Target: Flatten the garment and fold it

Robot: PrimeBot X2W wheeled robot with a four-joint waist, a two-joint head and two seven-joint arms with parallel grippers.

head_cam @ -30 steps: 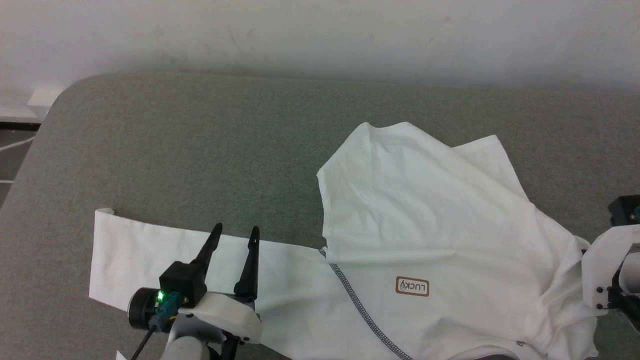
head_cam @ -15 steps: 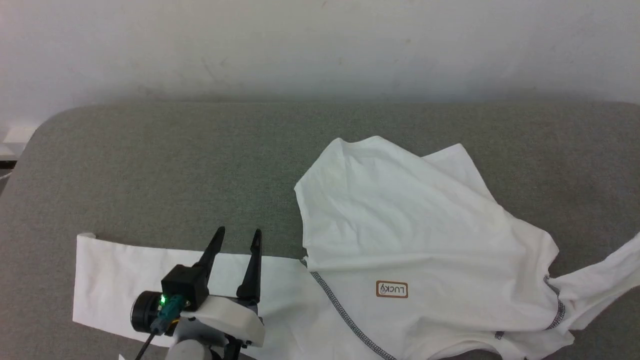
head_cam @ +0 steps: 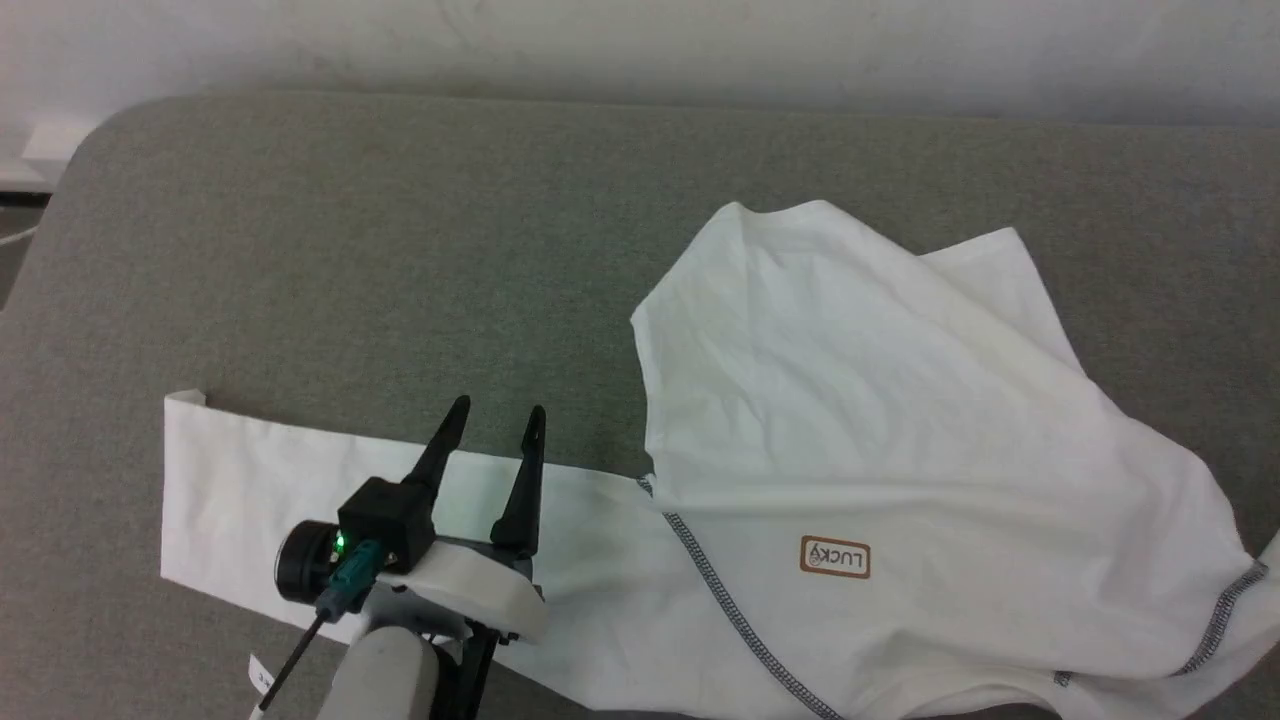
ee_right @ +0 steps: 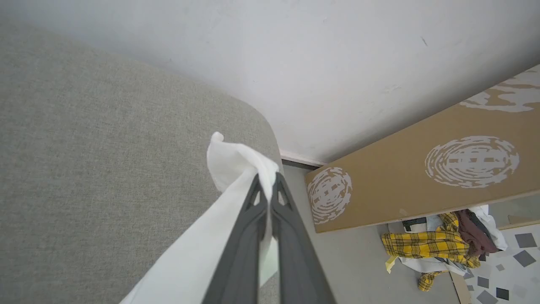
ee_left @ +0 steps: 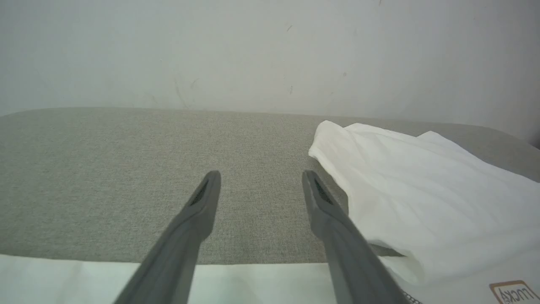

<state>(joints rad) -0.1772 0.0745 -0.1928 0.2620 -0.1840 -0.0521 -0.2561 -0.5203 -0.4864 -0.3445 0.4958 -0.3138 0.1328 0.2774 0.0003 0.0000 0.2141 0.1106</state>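
The white T-shirt [head_cam: 900, 420] is spread on the grey fabric-covered worktop [head_cam: 350, 250], mostly to the right of the middle in the head view; its lower part is cut off by the bottom edge and its right side by the right edge, so the full outline cannot be made out. One large flap is folded over the body, and what lies beneath it is hidden. A long white strip of the shirt [head_cam: 250, 470] is stretched out to the left, and part of it is covered by the left hand [head_cam: 499, 406] and its pale wrist. A grey-black zigzag seam [head_cam: 740, 620] is seen running down to the bottom edge. The lettering on the small brown-framed label [head_cam: 835, 558] appears reversed. A small white tag [head_cam: 258, 675] lies by the lower left, its print too small to read.

The left hand is held with its fingers spread wide and nothing between them; the tips point past the strip's far edge, and whether the strip is touched cannot be told. In the right wrist view, the right hand [ee_right: 266, 179] is closed tight on a pinch of white fabric, which is held up above the worktop near its rounded corner; beyond it a brown board [ee_right: 422, 169] and a yellow checked cloth [ee_right: 426, 247] are seen on the floor.

Compared with half a second ago, the whole head view has shifted, so the camera has moved; the left hand is found in the same place over the strip, equally spread; the shirt's right side, then drawn out as a narrow band towards the right edge, is now seen broader and smoother there.
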